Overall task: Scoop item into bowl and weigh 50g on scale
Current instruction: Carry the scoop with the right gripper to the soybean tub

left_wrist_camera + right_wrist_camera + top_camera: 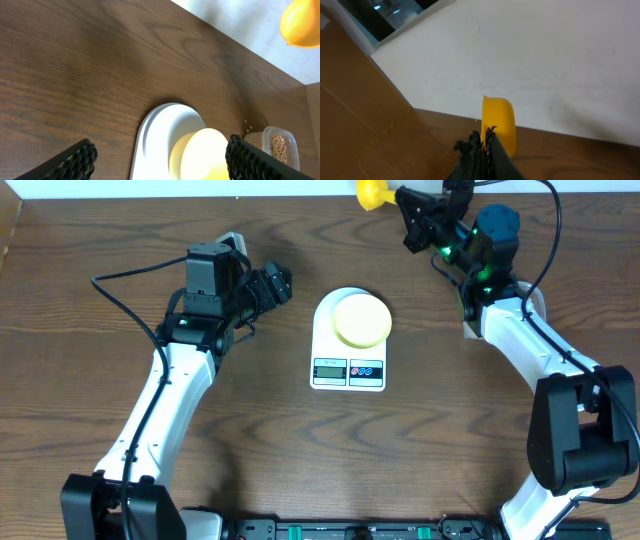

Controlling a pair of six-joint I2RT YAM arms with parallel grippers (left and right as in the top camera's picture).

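The white scale (348, 365) lies mid-table with the pale-yellow bowl (361, 319) on its round platform; both also show in the left wrist view, the scale (155, 130) and the bowl (205, 152). My left gripper (270, 285) is open and empty, left of the scale, its fingers (162, 170) spread either side of scale and bowl. My right gripper (415, 215) is raised at the table's far edge, shut on the handle of the bright yellow scoop (372, 193), whose back shows past the fingers (484, 142) in the right wrist view (498, 122). Tan beans (276, 146) sit in a container.
The clear plastic container (286, 145) stands right of the scale, with a few loose beans (247, 125) beside it; in the overhead view the right arm (520, 330) covers it. A white wall (530, 60) runs along the table's far edge.
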